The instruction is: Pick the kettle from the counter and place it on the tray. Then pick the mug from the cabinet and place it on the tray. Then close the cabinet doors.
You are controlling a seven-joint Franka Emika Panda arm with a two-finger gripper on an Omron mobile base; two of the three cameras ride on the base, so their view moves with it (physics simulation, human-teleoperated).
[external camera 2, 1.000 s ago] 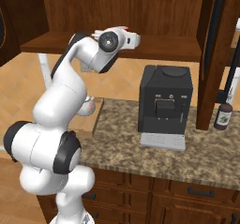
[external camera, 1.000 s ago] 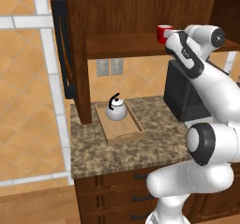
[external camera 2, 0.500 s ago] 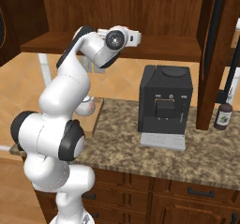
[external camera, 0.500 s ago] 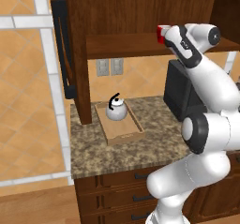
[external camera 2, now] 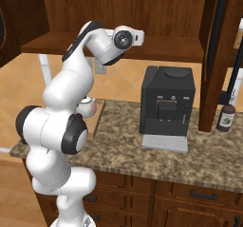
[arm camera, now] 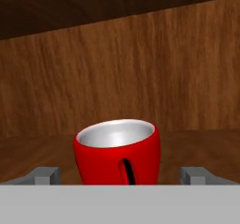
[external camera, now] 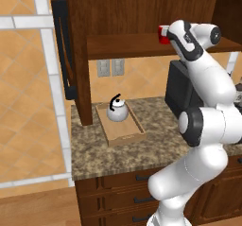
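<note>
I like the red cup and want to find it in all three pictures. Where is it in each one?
Left base view: the mug peeks out at upper right, on the cabinet shelf, just left of the arm's head.
Right base view: I cannot make it out; the arm's head covers that spot on the shelf.
Hand view: the mug sits low in the middle, between the open tool's tips.
Shared landmark: the wooden cabinet shelf.
</note>
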